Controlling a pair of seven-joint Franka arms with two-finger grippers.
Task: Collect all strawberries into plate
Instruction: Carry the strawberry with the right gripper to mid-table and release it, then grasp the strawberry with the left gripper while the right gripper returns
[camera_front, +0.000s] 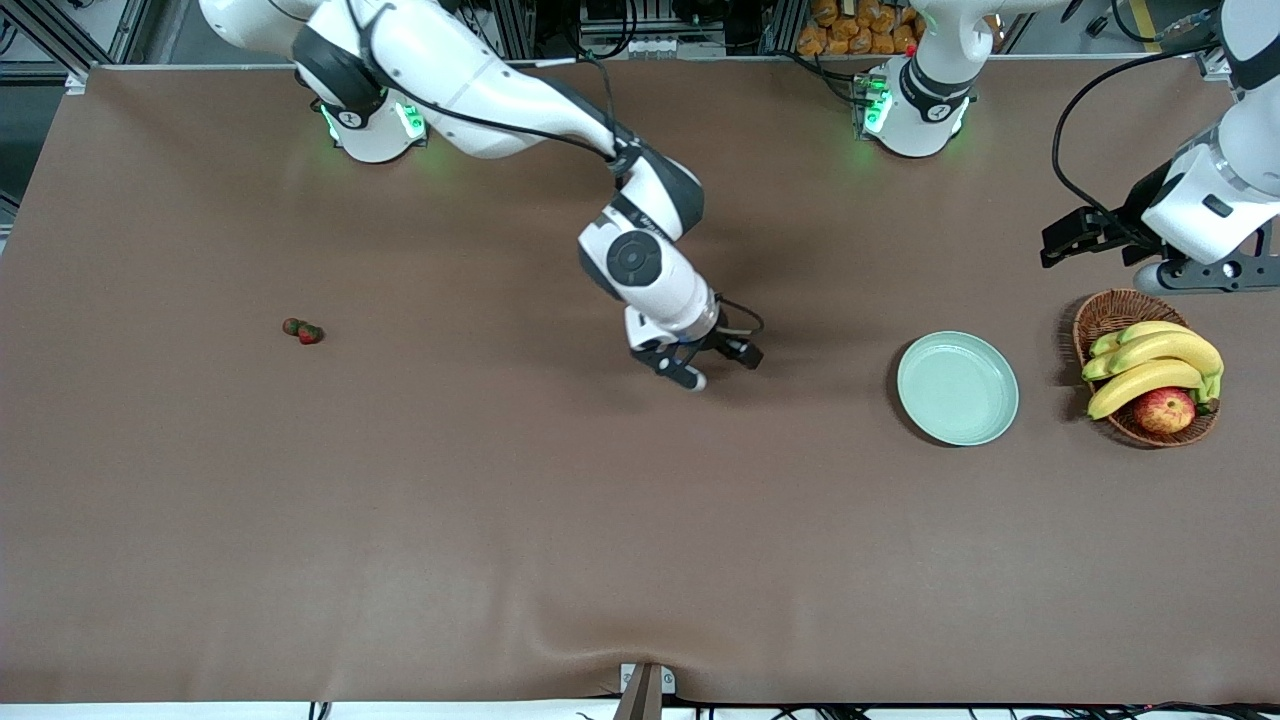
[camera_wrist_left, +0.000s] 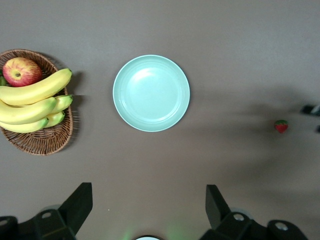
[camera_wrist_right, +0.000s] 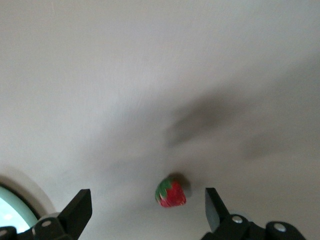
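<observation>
Between the right gripper and its spread, empty fingers lies one strawberry on the table, well short of the plate; two more strawberries sit toward the right arm's end, while the left gripper waits open high over bare table

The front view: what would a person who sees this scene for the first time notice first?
The right gripper hangs open over the middle of the table, with a strawberry lying free on the brown cloth between its fingers. The mint-green plate holds nothing and sits beside a wicker basket of bananas and an apple. Two more strawberries lie together toward the right arm's end, while the left gripper waits open high above bare table.
</observation>
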